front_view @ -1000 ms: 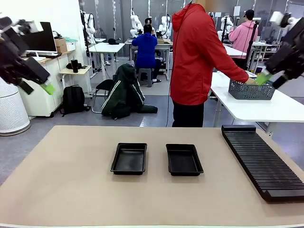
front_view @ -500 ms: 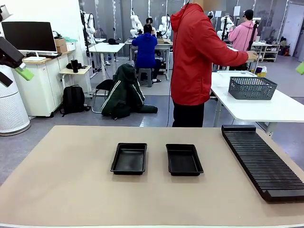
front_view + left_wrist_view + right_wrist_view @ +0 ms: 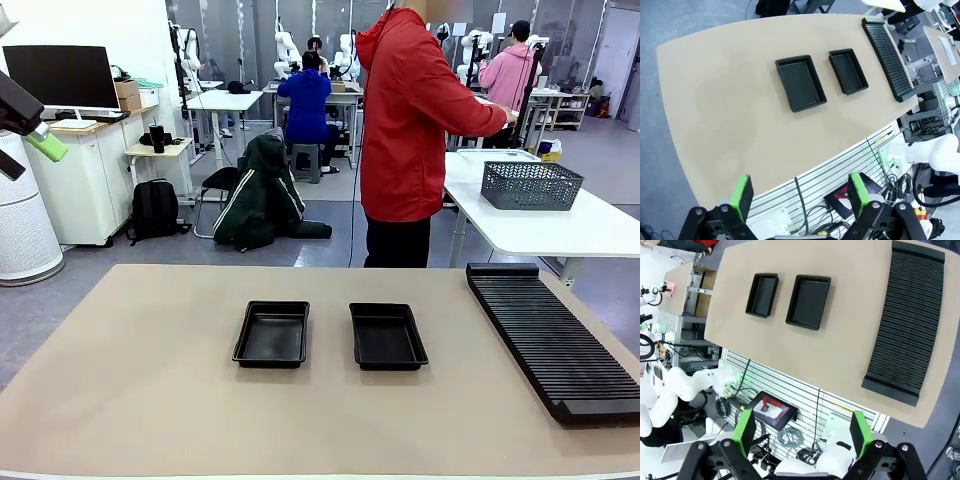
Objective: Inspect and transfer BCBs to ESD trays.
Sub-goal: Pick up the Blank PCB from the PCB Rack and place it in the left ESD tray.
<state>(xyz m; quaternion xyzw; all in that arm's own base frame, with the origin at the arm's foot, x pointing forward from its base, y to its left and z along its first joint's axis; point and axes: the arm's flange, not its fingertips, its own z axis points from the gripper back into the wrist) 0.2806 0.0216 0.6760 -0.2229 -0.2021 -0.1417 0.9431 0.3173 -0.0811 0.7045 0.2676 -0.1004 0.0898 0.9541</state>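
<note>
- The task looks to be at its very start: neither tray holds a board, so by my reading every inspection and every transfer is left to do.
- The left gripper point(image 3: 801, 196) hangs high off the near edge of the table point(image 3: 715, 100). Its fingers are spread wide with nothing between them.
- The right gripper point(image 3: 802, 434) is also apart and empty, high above the table's near edge.
- The two ESD trays point(image 3: 800, 82) lie side by side, far beyond the left gripper's fingertips and well apart from both tools. Their black floors are bare.
- The ribbed rack point(image 3: 907, 325) lies far beyond the right gripper's right-hand finger, and its slots look unfilled.
- The mesh basket point(image 3: 531, 185) stands on a white side table, farther off than the trays. I cannot tell what it holds.
- I cannot tell where the BCBs are. The person point(image 3: 410, 130) at the far side is turned toward that side table.
</note>
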